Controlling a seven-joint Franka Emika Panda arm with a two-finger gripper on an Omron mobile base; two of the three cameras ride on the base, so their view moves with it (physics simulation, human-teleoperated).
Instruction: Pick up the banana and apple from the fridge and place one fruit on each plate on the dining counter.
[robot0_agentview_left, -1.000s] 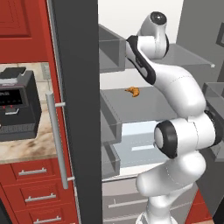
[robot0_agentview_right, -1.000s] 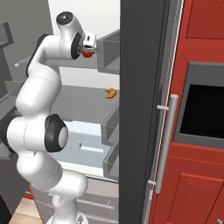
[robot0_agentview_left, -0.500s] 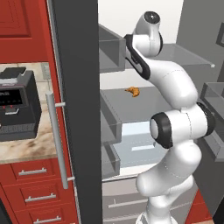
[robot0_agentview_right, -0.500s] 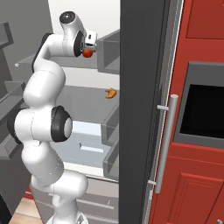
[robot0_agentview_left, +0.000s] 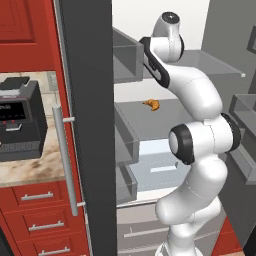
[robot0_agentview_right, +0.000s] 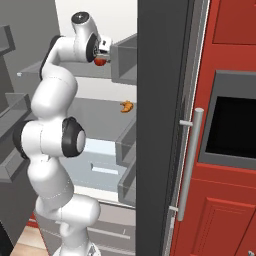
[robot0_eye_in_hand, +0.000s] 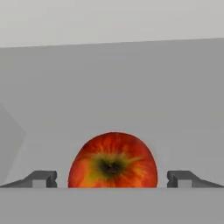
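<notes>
The red apple (robot0_eye_in_hand: 113, 159) sits on the fridge's (robot0_agentview_left: 85, 100) upper shelf, seen stem-end on, between my open gripper's (robot0_eye_in_hand: 112, 178) two finger tips (robot0_eye_in_hand: 43, 178) without visible contact. From the right base view, the apple (robot0_agentview_right: 100, 61) lies just under the hand, and the gripper (robot0_agentview_right: 102, 55) reaches over it beside the door (robot0_agentview_right: 160, 100) bin. The banana, the plates and the dining counter are out of view.
An orange-brown lumpy item (robot0_agentview_left: 151, 103) (robot0_agentview_right: 127, 106) lies on the middle shelf. Grey door bins (robot0_agentview_left: 125, 55) jut out close to the hand. A black appliance (robot0_agentview_left: 20, 120) stands on the left counter over red drawers. A dark wall oven (robot0_agentview_right: 235, 120) is at right.
The arm has drawn more upright and its upper joints have risen, while the hand stays at the apple on the upper shelf. The jaws remain open.
</notes>
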